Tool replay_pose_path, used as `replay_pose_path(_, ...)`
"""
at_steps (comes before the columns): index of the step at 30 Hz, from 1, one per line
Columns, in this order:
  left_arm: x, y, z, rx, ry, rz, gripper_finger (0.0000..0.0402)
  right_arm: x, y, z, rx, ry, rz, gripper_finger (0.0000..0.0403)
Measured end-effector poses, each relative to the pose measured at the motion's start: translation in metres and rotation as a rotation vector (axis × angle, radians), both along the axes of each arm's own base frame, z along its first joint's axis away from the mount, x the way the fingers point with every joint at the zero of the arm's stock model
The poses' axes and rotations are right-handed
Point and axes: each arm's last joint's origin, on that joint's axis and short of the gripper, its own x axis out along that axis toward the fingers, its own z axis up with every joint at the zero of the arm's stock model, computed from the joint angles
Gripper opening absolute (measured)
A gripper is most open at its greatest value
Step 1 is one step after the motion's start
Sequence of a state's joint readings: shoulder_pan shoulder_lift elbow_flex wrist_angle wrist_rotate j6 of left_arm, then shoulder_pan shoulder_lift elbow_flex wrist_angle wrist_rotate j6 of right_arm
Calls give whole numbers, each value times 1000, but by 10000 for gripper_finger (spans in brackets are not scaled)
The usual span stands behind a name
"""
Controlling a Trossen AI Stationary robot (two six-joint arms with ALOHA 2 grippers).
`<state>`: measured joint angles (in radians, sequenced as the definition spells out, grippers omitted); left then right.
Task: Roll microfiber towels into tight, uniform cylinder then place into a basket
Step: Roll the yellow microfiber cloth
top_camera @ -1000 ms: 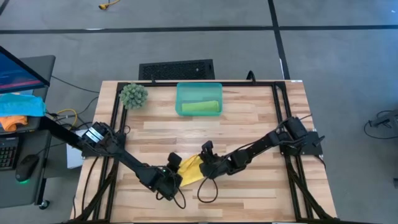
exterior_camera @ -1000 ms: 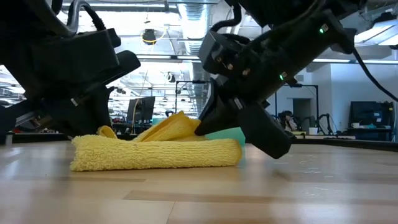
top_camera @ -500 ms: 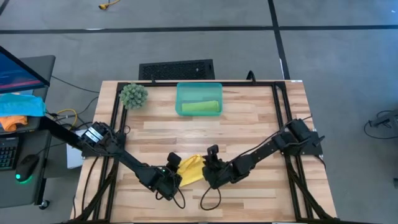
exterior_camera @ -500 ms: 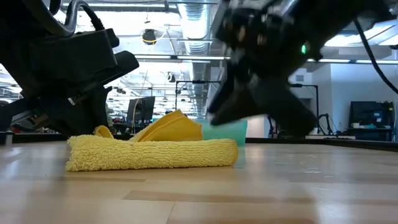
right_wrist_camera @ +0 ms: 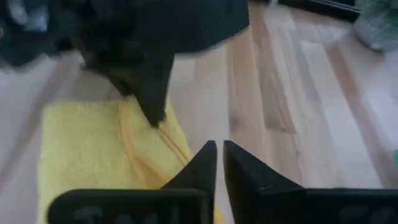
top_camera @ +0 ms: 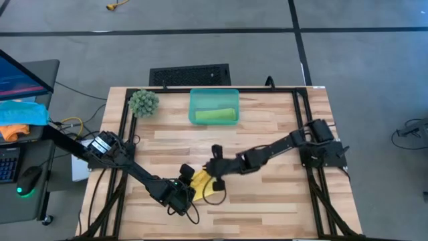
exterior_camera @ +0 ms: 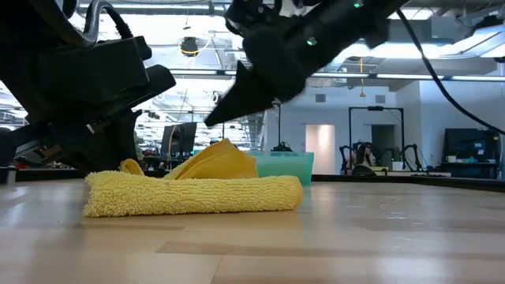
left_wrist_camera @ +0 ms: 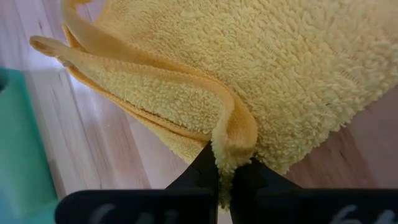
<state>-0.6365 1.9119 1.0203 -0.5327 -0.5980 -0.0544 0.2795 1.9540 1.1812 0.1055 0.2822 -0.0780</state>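
High view puts the yellow towel (top_camera: 202,183), partly folded, on the front middle of the table (top_camera: 267,140), with the left gripper (top_camera: 188,189) clenched on a raised fold at its edge; the left wrist view shows that fold pinched between the dark fingers (left_wrist_camera: 206,167); the left arm stretches low across the boards from the table's left side. The right gripper (top_camera: 215,159) hangs above the towel's far side, lifted clear, its arm reaching in from the right; its fingers (right_wrist_camera: 204,163) stand nearly together, grasping nothing. The green towel (top_camera: 215,114) lies rolled in the basket (top_camera: 213,96) at the back.
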Motion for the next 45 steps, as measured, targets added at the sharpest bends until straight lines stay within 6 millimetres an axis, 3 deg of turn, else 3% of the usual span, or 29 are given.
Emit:
replay_pose_path(7, 0, 0, 0, 1, 1, -1, 0, 2, -7, 0, 87, 29, 60, 6)
replay_pose_path(10, 0, 0, 0, 6, -3, -1, 0, 2, -6, -5, 94, 48, 62, 12)
replay_pose_path(18, -1, 1, 0, 1, -9, 24, 0, 3, -2, -49, 108, 171, 51, 7)
replay_pose_path(28, -1, 1, 0, 6, -5, 32, 0, 2, 2, -57, 130, 190, -7, 10)
replay_pose_path(36, -1, 1, 0, 6, -5, 32, 0, 1, 5, -55, 119, 190, 7, 14)
replay_pose_path(45, -1, 1, 0, 8, -5, 32, 0, -2, 5, -15, 93, 77, 27, 15)
